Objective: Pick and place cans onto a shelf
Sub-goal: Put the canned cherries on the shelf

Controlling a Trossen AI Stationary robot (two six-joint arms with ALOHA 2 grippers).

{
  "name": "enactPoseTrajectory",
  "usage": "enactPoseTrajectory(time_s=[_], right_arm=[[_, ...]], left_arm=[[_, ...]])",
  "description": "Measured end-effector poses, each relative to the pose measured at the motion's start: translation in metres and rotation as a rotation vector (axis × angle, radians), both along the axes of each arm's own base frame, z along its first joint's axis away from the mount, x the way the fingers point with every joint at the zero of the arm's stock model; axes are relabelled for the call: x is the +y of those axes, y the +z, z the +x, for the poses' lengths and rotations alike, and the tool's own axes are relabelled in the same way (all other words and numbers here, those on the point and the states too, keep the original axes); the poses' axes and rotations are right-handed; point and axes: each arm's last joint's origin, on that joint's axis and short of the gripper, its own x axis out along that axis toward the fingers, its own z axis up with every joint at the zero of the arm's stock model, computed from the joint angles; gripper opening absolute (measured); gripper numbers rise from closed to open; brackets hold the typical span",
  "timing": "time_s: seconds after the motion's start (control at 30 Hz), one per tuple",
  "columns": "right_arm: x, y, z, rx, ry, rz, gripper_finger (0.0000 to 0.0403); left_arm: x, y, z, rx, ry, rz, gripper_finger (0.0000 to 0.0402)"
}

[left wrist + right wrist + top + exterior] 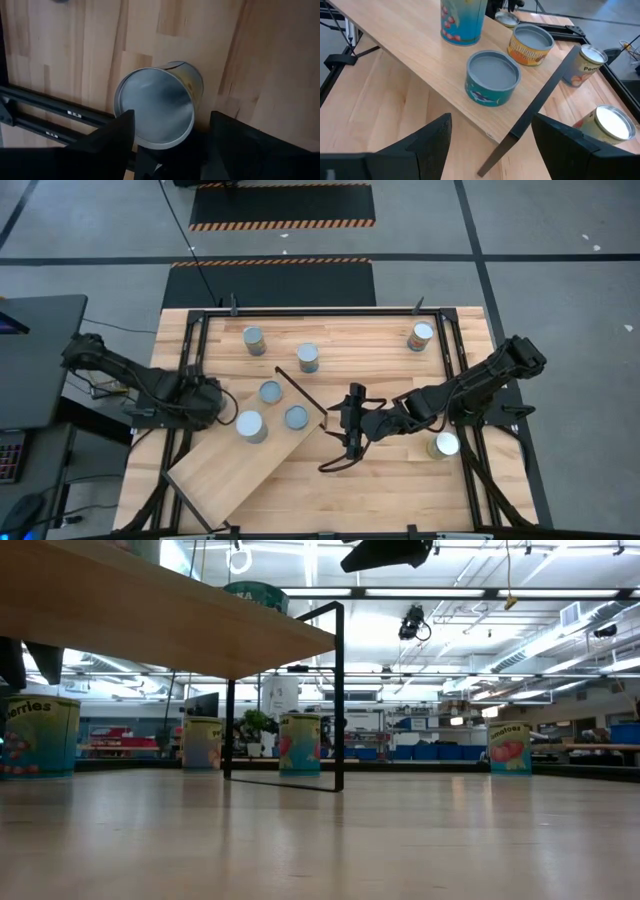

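So far: three cans (270, 391) stand on the shelf (236, 476). Four cans (421, 335) wait on the table (400, 490). Left gripper (170, 145), at the shelf's left edge, straddles one more can (155, 107), jaws spread, not yet closed. Right gripper (487, 145), near the shelf's right corner, released and empty.

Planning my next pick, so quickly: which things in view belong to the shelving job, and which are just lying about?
Job:
- shelf
- cans on the shelf
- cans on the tabletop
- left gripper, open at a can
- right gripper, open by the shelf's corner

Lying about:
- striped floor mats
- side desk
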Motion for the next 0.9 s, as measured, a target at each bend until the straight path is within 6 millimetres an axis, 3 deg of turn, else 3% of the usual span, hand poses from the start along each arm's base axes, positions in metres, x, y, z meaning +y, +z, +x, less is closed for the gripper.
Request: enactPoseTrajectory(time_s=[0.17, 0.3, 0.57, 0.9], right_arm=[[0.000, 0.000, 0.000, 0.004, -0.003, 0.004, 0.0281], [0.000, 0.000, 0.000, 0.004, -0.003, 0.004, 0.0281], [0.000, 0.000, 0.000, 0.004, -0.002, 0.002, 0.0280], [0.000, 0.000, 0.000, 0.004, -0.002, 0.001, 0.0280]], left_arm=[[-0.005, -0.001, -0.002, 0.000, -0.052, 0.007, 0.0260], [-0.007, -0.016, -0.007, 0.047, -0.055, 0.011, 0.0245], [-0.007, -0.014, -0.003, -0.008, -0.025, 0.017, 0.0218], [-0.007, -0.022, 0.008, 0.017, -0.020, 0.041, 0.0134]])
